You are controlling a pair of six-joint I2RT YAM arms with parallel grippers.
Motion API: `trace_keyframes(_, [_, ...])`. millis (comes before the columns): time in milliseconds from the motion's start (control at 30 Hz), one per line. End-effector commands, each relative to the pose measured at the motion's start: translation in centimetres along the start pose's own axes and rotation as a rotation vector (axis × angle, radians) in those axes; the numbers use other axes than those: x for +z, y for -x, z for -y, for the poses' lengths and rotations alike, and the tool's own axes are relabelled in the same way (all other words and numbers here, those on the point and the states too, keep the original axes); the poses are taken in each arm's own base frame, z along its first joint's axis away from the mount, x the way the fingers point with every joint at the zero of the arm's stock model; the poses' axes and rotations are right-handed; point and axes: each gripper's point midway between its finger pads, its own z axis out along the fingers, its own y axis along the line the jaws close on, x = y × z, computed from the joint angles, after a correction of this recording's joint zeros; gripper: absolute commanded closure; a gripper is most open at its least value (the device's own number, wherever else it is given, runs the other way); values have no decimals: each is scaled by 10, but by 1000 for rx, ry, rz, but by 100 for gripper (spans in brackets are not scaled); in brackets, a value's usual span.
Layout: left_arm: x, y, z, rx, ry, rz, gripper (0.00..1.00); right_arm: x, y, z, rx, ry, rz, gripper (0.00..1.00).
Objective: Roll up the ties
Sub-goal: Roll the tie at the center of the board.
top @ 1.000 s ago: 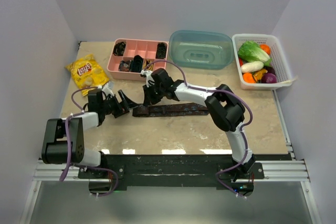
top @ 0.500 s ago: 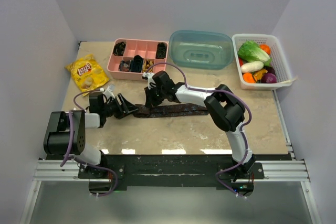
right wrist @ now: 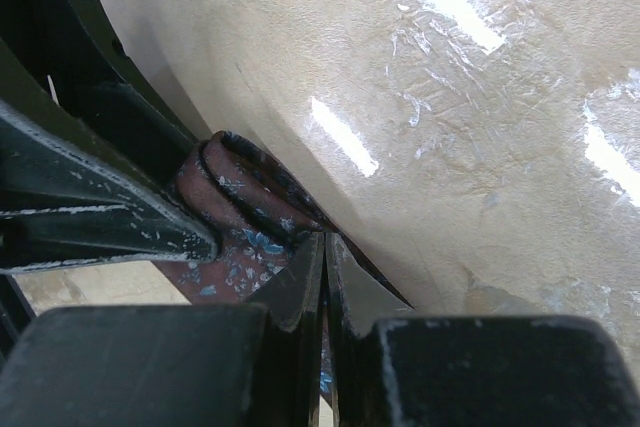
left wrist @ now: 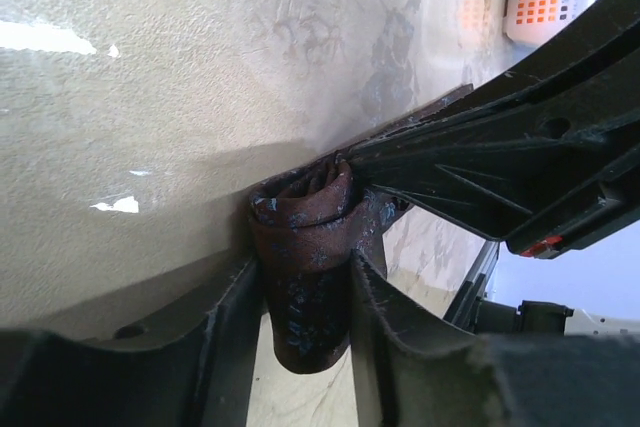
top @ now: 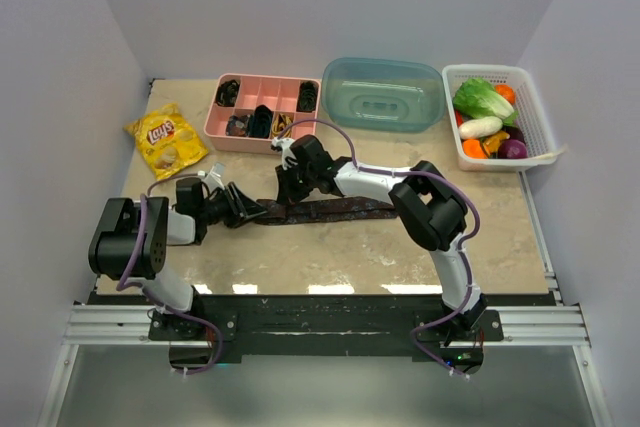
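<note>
One tie (top: 330, 210) is on the counter (top: 330, 267), stretched left to right across the middle in front of both arms. Its left end is curled into a small tight coil (left wrist: 305, 247). The left hand (top: 243, 209) has that coil between its fingers (left wrist: 225, 347), one on each side and both touching cloth, so call it a pinch on the roll. The right hand (top: 291, 185) sits just on the far side of the coil, fingers pressed together into a single blade, tip down on the flat strip. Whether any fabric is caught between them, I cannot tell.

This looks like soft, light, limp cloth with a smooth face, nothing stiff about it. My read is that it will slump and slide rather than hold a shape, and the coil will likely loosen the moment the squeeze goes. The place to hold is where the left hand is, across the sides of the roll, firm enough to turn it without crushing it flat. The loose strip wants pinning close to the coil so each turn lies snug and square, not skewing off to one edge.
</note>
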Motion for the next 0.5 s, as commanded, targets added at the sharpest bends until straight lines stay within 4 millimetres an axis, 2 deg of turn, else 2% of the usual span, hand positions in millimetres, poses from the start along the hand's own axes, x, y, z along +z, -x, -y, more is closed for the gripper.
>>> trace_keyframes(0, [2,-2,0,5,-1,3,61,-17,19,-8,-24,-12,57,95])
trace_keyframes(133, [3,1,1,18,0,1,69,-23,23,-11,-28,-8,64,95])
trace_keyframes(400, [0,5,-2,58,48,-8,72,-33,33,-14,-54,-20,81,95])
trace_keyframes(467, [-1,13,0,84,69,7,74,-36,37,-15,-56,-23,86,95])
